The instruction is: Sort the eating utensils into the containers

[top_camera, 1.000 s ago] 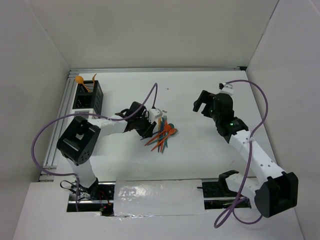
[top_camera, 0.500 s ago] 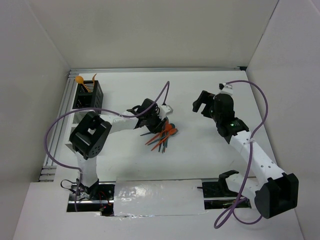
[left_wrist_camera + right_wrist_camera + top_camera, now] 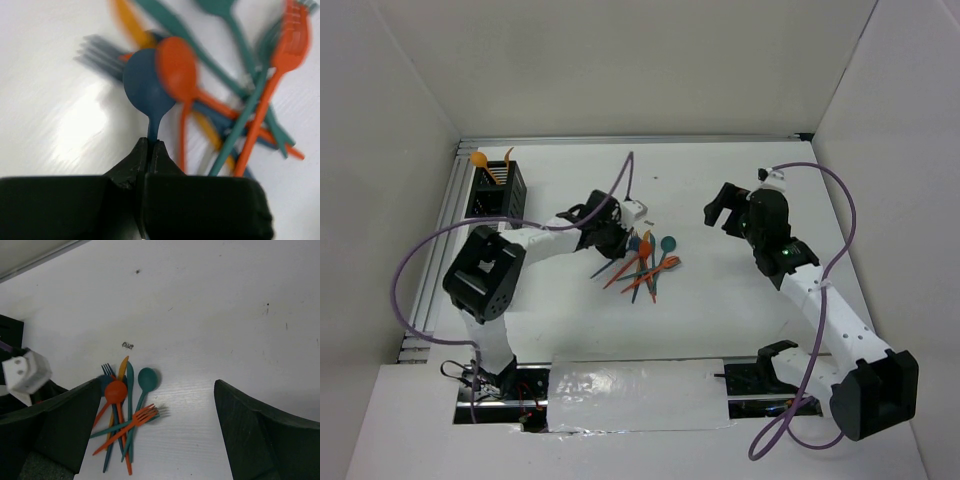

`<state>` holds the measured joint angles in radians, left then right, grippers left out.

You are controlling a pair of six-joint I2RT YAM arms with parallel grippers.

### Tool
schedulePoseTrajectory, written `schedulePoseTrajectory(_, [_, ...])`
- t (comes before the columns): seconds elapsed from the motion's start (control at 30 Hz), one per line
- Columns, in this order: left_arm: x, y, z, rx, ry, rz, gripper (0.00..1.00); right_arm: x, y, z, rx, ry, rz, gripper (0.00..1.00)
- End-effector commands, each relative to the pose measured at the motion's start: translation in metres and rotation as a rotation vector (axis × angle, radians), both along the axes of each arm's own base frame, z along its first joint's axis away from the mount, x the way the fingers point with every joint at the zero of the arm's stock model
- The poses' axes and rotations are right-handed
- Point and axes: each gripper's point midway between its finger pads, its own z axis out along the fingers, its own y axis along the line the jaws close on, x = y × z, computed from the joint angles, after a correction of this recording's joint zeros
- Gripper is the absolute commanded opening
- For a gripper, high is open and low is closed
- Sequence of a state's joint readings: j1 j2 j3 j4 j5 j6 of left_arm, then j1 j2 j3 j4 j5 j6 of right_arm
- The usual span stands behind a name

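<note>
- Out to the right of the black slatted bin (image 3: 510,190), on the white surface (image 3: 740,300), lies the pile of utensils (image 3: 642,268), and the left claw (image 3: 149,150) is at the edge of the pile nearest the bin.
- The left claw is pinched fully together on the thin handle of a dark blue spoon (image 3: 145,87). The spoon's bowl points away from the claw.
- That spoon lies low against the pile. An orange spoon (image 3: 177,67) overlaps its bowl, and an orange fork (image 3: 292,30) and teal pieces cross beyond it, farther from the bin.
- The right claw (image 3: 720,207) hangs well beyond the pile on the side away from the bin, spread wide and holding nothing.
- The step in hand looks like the pick: one spoon is gripped and is about to leave the heap.
- The next move calls for a clean lift, since the orange spoon resting on the bowl could drag along or scatter.
- After that comes a carry to the bin row and a handle-down drop into the right compartment.
- An orange-bowled utensil (image 3: 478,158) already stands in the black bin, at its far corner.
- I cannot tell which compartment suits a blue spoon.
- No brand, label or writing can be read anywhere.
</note>
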<state>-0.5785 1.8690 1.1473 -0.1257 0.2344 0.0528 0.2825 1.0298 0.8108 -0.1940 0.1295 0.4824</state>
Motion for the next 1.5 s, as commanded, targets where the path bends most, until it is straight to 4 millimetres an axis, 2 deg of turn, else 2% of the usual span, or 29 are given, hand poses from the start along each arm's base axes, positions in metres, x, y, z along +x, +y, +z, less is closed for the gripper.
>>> schedulePoseTrajectory(0.0, [0.019, 0.024, 0.064, -0.111, -0.060, 0.095, 0.00, 0.004, 0.005, 0.010, 0.026, -0.035, 0.019, 1.00])
schedulePoseTrajectory(0.03, [0.036, 0.049, 0.090, -0.141, -0.115, 0.159, 0.00, 0.006, 0.007, 0.010, 0.034, -0.038, 0.028, 1.00])
schedulePoseTrajectory(0.13, [0.056, 0.082, 0.138, -0.234, -0.216, 0.213, 0.00, 0.011, 0.015, 0.015, 0.051, -0.055, 0.055, 1.00])
schedulePoseTrajectory(0.17, [0.055, 0.095, 0.163, -0.285, -0.242, 0.245, 0.00, 0.013, 0.018, 0.013, 0.056, -0.049, 0.067, 1.00])
schedulePoseTrajectory(0.23, [0.054, 0.113, 0.188, -0.369, -0.313, 0.251, 0.01, 0.015, 0.023, 0.009, 0.062, -0.043, 0.082, 1.00])
schedulePoseTrajectory(0.27, [0.051, 0.130, 0.215, -0.408, -0.390, 0.270, 0.01, 0.020, 0.026, 0.009, 0.063, -0.044, 0.086, 1.00])
schedulePoseTrajectory(0.3, [0.052, 0.144, 0.227, -0.431, -0.437, 0.293, 0.01, 0.020, 0.028, 0.005, 0.064, -0.031, 0.096, 1.00])
schedulePoseTrajectory(0.33, [0.060, 0.177, 0.237, -0.447, -0.513, 0.366, 0.01, 0.024, 0.029, 0.009, 0.068, -0.042, 0.096, 1.00])
schedulePoseTrajectory(0.37, [0.048, 0.168, 0.261, -0.492, -0.572, 0.331, 0.02, 0.026, 0.033, 0.009, 0.073, -0.049, 0.111, 1.00])
schedulePoseTrajectory(0.4, [0.050, 0.196, 0.270, -0.486, -0.635, 0.374, 0.02, 0.029, 0.038, 0.002, 0.072, -0.033, 0.127, 1.00])
schedulePoseTrajectory(0.43, [0.050, 0.229, 0.269, -0.484, -0.669, 0.449, 0.01, 0.031, 0.041, 0.001, 0.071, -0.036, 0.133, 1.00])
schedulePoseTrajectory(0.47, [0.045, 0.241, 0.302, -0.503, -0.817, 0.436, 0.01, 0.035, 0.044, 0.007, 0.079, -0.060, 0.142, 1.00])
schedulePoseTrajectory(0.5, [0.045, 0.254, 0.300, -0.508, -0.855, 0.460, 0.02, 0.038, 0.048, -0.001, 0.078, -0.043, 0.157, 1.00])
schedulePoseTrajectory(0.53, [0.044, 0.277, 0.315, -0.518, -0.947, 0.495, 0.01, 0.043, 0.054, -0.004, 0.075, -0.041, 0.176, 1.00])
schedulePoseTrajectory(0.57, [0.043, 0.277, 0.323, -0.533, -0.971, 0.493, 0.01, 0.043, 0.054, -0.004, 0.075, -0.041, 0.176, 1.00])
schedulePoseTrajectory(0.6, [0.050, 0.288, 0.316, -0.545, -0.956, 0.528, 0.01, 0.048, 0.057, 0.000, 0.077, -0.055, 0.188, 1.00])
schedulePoseTrajectory(0.67, [0.058, 0.306, 0.324, -0.547, -0.988, 0.571, 0.00, 0.054, 0.063, -0.008, 0.065, -0.042, 0.208, 1.00])
schedulePoseTrajectory(0.7, [0.066, 0.319, 0.321, -0.535, -0.989, 0.585, 0.00, 0.059, 0.067, -0.012, 0.068, -0.039, 0.221, 1.00])
schedulePoseTrajectory(0.73, [0.069, 0.318, 0.319, -0.542, -0.988, 0.575, 0.00, 0.062, 0.070, -0.009, 0.061, -0.052, 0.236, 1.00])
schedulePoseTrajectory(0.83, [0.079, 0.340, 0.311, -0.553, -1.014, 0.598, 0.00, 0.069, 0.073, -0.013, 0.048, -0.063, 0.253, 1.00])
schedulePoseTrajectory(0.87, [0.081, 0.339, 0.309, -0.566, -1.013, 0.597, 0.00, 0.069, 0.077, -0.014, 0.051, -0.062, 0.267, 1.00])
schedulePoseTrajectory(0.9, [0.085, 0.350, 0.307, -0.563, -1.046, 0.621, 0.01, 0.072, 0.078, -0.011, 0.052, -0.082, 0.277, 1.00])
schedulePoseTrajectory(0.97, [0.084, 0.355, 0.304, -0.578, -1.073, 0.620, 0.03, 0.074, 0.083, -0.014, 0.050, -0.087, 0.306, 1.00])
schedulePoseTrajectory(1.0, [0.081, 0.357, 0.299, -0.576, -1.109, 0.616, 0.05, 0.073, 0.086, -0.011, 0.053, -0.101, 0.322, 1.00])
schedulePoseTrajectory(1.07, [0.084, 0.362, 0.287, -0.570, -1.128, 0.637, 0.06, 0.074, 0.093, -0.019, 0.044, -0.085, 0.369, 1.00])
schedulePoseTrajectory(1.13, [0.086, 0.366, 0.271, -0.557, -1.132, 0.647, 0.06, 0.078, 0.096, -0.013, 0.033, -0.102, 0.385, 1.00])
schedulePoseTrajectory(1.3, [0.091, 0.365, 0.246, -0.545, -1.095, 0.627, 0.05, 0.081, 0.094, -0.010, 0.001, -0.127, 0.389, 1.00])
schedulePoseTrajectory(1.37, [0.091, 0.366, 0.232, -0.532, -1.081, 0.652, 0.08, 0.082, 0.095, -0.011, 0.000, -0.129, 0.389, 1.00])
schedulePoseTrajectory(1.47, [0.087, 0.376, 0.227, -0.519, -1.105, 0.719, 0.14, 0.081, 0.100, -0.017, 0.007, -0.104, 0.420, 1.00])
